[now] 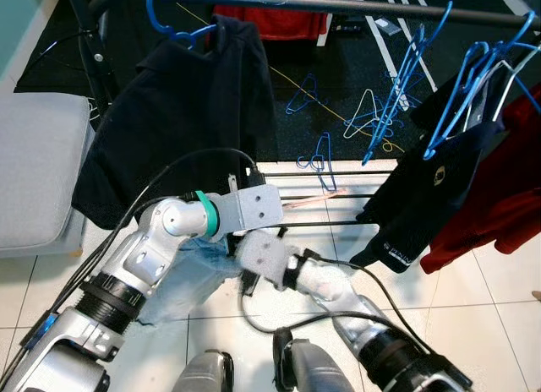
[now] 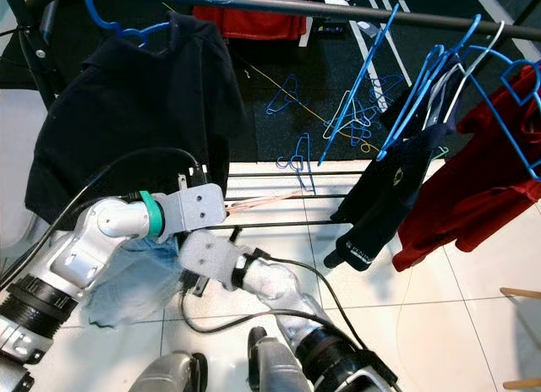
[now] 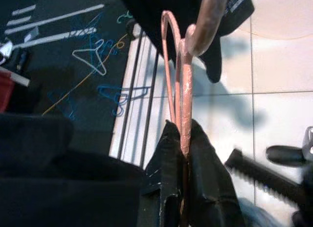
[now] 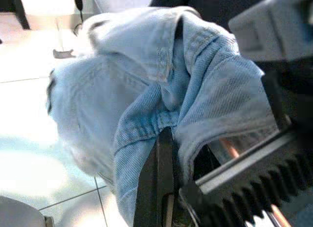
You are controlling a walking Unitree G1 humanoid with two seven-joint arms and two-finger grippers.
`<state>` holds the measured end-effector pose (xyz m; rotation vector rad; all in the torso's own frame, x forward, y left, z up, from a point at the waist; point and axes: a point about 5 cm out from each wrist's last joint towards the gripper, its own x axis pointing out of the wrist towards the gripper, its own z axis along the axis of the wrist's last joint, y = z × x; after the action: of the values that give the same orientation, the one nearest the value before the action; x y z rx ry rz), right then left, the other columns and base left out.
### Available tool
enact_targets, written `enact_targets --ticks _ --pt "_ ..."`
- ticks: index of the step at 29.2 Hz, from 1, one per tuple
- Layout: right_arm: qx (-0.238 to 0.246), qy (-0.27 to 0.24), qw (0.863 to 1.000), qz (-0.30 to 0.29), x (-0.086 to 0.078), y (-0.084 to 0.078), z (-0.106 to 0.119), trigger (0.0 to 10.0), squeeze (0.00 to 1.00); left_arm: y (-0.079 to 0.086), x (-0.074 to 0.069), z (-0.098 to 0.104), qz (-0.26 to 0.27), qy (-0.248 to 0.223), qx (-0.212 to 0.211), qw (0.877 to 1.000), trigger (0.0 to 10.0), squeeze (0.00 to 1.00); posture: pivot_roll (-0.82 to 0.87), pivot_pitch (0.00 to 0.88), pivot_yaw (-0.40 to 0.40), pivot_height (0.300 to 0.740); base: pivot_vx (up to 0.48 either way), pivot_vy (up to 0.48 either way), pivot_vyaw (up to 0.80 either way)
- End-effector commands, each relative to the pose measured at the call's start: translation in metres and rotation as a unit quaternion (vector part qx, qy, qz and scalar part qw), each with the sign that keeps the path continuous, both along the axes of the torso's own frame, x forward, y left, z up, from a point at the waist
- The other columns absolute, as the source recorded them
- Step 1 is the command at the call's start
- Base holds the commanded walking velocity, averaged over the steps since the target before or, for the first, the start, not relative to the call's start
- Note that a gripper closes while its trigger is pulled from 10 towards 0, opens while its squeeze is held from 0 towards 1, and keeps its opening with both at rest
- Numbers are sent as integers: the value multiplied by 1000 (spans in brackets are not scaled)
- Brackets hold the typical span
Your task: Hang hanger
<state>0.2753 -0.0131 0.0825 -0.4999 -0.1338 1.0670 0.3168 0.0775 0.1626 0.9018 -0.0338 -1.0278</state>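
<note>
A dark clothes rail [image 1: 338, 3] runs across the far side, carrying a black shirt [image 1: 182, 113] on a blue hanger at the left and, at the right, a black garment [image 1: 423, 193] and a red garment [image 1: 499, 198] among empty blue hangers [image 1: 406, 79]. More blue hangers lie on the dark floor mat [image 1: 338, 96] beyond the rack's lower bars. Near the robot, above the white tiles, a light blue denim garment [image 4: 146, 90] hangs below both arms. The left gripper [image 3: 182, 153] is clamped on the copper-coloured hanger [image 3: 178, 75], whose shoulder end points toward the lower bars. The right gripper [image 4: 171, 188] is pressed into the denim; it grips the cloth
</note>
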Motion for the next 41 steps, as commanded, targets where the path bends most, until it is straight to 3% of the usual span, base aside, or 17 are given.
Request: enact_targets --ticks 1,4,18,30,31,41 --pt "-9 9 1000 14 -7 3 -9 10000 0 -9 -2 11 -19 -31 -5 999 10000 0 -16 143 26 740 0 0 0" --pt "3 8 1000 6 -10 1 -13 10000 0 -9 2 29 -5 -54 -34 998 10000 0 -16 143 26 740 0 0 0" --pt "55 4 996 -67 6 -15 -5 10000 0 -5 2 47 -23 -82 -41 996 10000 0 -26 148 35 740 0 0 0" --pt "69 20 997 -2 1 -6 6 10000 0 -10 0 55 -42 -108 -49 992 10000 0 -26 149 39 740 0 0 0" --pt "74 27 997 3 0 -4 6 10000 1000 -10 0 55 -42 -108 -50 992 10000 0 -27 149 39 740 0 0 0" --pt "100 58 993 -14 -1 -10 5 10000 984 -10 3 58 -37 -112 -60 991 10000 0 -28 150 40 740 0 0 0"
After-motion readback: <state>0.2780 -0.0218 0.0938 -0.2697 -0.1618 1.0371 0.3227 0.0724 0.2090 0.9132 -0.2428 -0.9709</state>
